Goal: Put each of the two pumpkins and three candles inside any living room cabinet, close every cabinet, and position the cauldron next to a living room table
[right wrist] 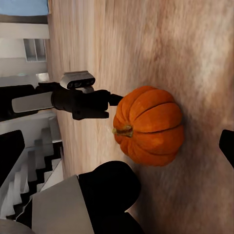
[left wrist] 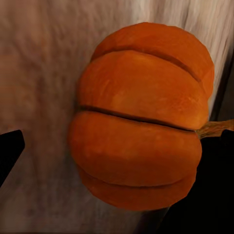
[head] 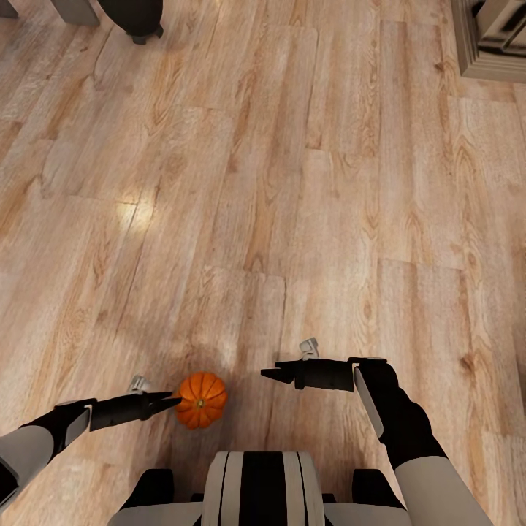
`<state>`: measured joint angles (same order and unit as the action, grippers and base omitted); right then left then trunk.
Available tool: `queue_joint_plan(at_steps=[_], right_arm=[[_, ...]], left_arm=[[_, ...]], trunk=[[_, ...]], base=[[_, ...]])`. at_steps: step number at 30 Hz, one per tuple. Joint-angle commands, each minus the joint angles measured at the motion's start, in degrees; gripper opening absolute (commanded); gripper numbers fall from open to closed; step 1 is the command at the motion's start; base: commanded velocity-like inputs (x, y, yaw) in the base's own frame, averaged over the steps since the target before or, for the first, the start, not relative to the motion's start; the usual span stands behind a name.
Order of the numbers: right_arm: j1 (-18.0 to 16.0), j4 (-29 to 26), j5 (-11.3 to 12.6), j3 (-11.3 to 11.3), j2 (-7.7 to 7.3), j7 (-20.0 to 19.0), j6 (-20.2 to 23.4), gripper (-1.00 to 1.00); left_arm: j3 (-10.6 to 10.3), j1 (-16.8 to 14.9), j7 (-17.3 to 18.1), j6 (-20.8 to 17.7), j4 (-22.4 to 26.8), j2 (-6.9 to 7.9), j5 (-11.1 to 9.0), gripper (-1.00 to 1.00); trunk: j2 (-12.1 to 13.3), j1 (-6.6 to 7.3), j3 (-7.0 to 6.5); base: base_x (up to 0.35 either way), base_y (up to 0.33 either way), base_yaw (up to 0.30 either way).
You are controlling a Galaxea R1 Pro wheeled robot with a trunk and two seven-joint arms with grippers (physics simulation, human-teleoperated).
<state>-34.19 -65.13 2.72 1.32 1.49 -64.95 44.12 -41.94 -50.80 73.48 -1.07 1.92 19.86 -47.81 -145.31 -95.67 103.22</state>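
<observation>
The pumpkin (head: pixel 200 399) sits on the wood floor (head: pixel 277 204) just in front of the robot's trunk, and everything here is placed from it; the left gripper (head: pixel 169 401) is right against its left flank, fingertips touching or all but touching the ribbed skin, while the right gripper (head: pixel 272 374) hangs off to the pumpkin's right, apart from it with bare floor between. The left arm is therefore plainly the nearer one; the pumpkin lies straight ahead of its fingers, along the line they point.

In the left wrist view the pumpkin (left wrist: pixel 141 122) looms close, with a dark finger at either edge of the picture, so the left gripper is spread and the fruit sits in or just before its gap; its stem (left wrist: pixel 214 128) points sideways toward one finger. In the right wrist view the pumpkin (right wrist: pixel 148 126) lies ahead with the left gripper (right wrist: pixel 114 99) at its far side; the right gripper's fingers stand wide at the picture's edges, spread and holding nothing.

My guess is a short push forward, then a squeeze; the round, ribbed body could roll off.

Far beyond the pumpkin, a black footed pot (head: pixel 135 18), likely the cauldron, stands on the floor.
</observation>
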Motion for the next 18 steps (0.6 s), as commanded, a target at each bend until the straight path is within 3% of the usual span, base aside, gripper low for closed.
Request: queue_joint_plan(at_steps=[1,7,11,18], right_arm=[[0.0,0.0,0.0,0.0,0.00,0.0,0.0,1.00],[0.0,0.0,0.0,0.0,0.00,0.0,0.0,1.00],[0.0,0.0,0.0,0.0,0.02,0.0,0.0,1.00],[0.0,0.0,0.0,0.0,-0.03,0.0,0.1,1.00]], left_arm=[[0.0,0.0,0.0,0.0,0.0,0.02,0.0,1.00],[-0.1,0.0,-0.2,-0.2,-0.1,0.06,-0.1,1.00],[-0.1,0.0,-0.3,-2.5,0.1,-0.33,0.0,1.00],[0.0,-0.1,-0.5,-2.8,0.2,-1.13,-0.1,1.00]], trunk=[[0.0,0.00,0.00],[0.0,0.00,0.00],[0.0,0.00,0.00],[0.0,0.00,0.00]], base=[[0.000,0.000,0.000],[0.000,0.000,0.000],[0.000,0.000,0.000],[0.000,0.000,0.000]])
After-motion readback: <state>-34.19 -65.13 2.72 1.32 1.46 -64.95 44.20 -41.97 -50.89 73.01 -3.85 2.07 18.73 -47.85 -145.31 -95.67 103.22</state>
